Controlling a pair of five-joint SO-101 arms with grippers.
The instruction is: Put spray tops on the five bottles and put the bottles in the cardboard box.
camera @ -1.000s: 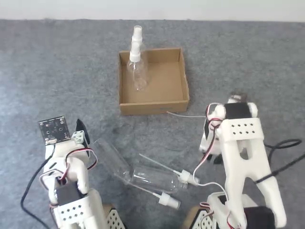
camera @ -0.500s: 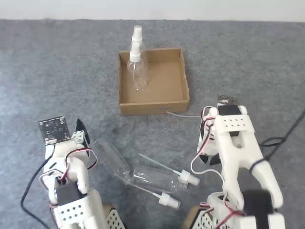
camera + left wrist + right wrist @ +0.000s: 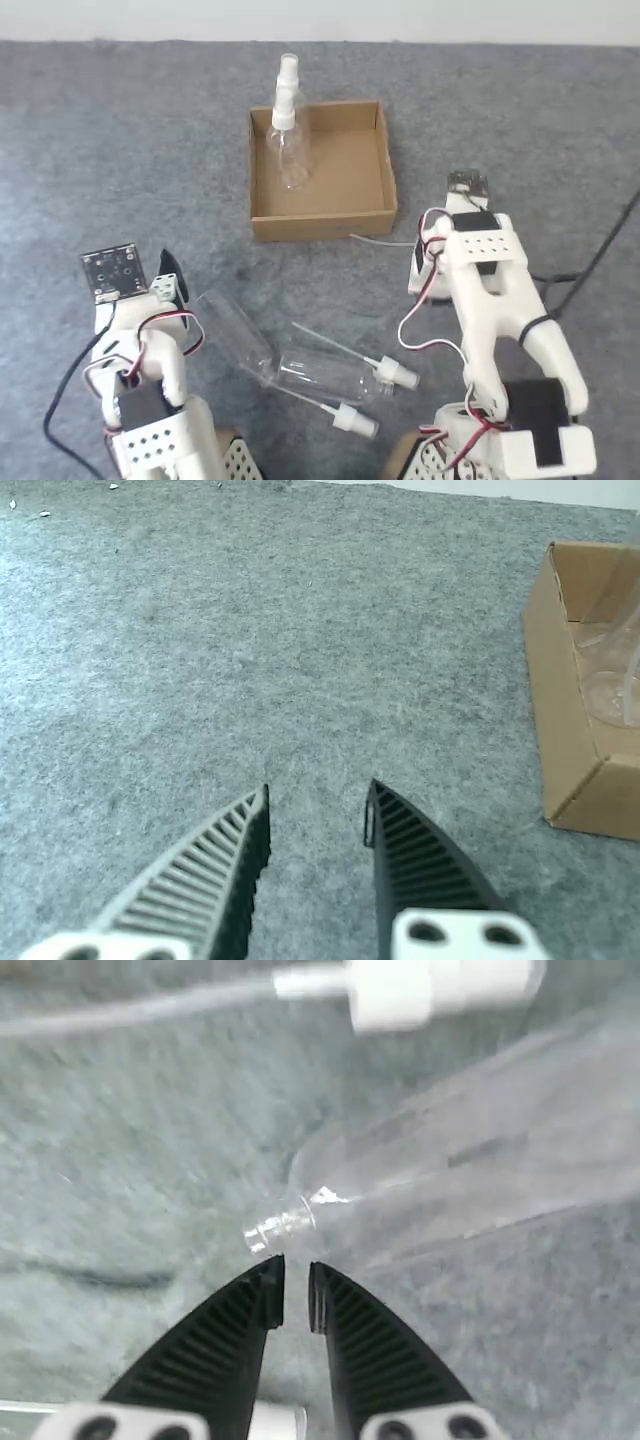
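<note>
**Right gripper at an uncapped bottle's neck, jaws too close for a take**

Findings. The right gripper [image 3: 295, 1265] holds nothing. Its jaws stand nearly together with a thin gap between them, pointed at the open neck [image 3: 280, 1228] of a clear bottle [image 3: 480, 1160] lying on its side on the grey carpet [image 3: 150, 150]. A loose spray top [image 3: 440, 990] lies just beyond the neck. The left gripper [image 3: 315, 800] hangs over bare carpet, jaws well apart and empty. The cardboard box [image 3: 385, 165] sits well apart from the lying bottle, with a capped bottle [image 3: 290, 155] inside.

Recommendation. The step in hand appears to be securing this bottle for capping.
- Widen the jaws before closing in.
- Grip the shoulder or body, not the threaded neck, so the mouth stays free.
- Close gently, since a round, smooth bottle is likely to roll or squirt out sideways.
- Feed the long, limp dip tube in first, with the top kept in line with the mouth.

Not verified.
- Two white tops show at the box's far wall. I cannot tell whether one bottle or two stand there.
- Two other bottles lie close together, but contact or overlap cannot be judged through the clear plastic.
- A thin tube [image 3: 380, 240] by the box runs under the right arm [image 3: 495, 300], with its head hidden.
- Five bottles cannot be counted.
</note>
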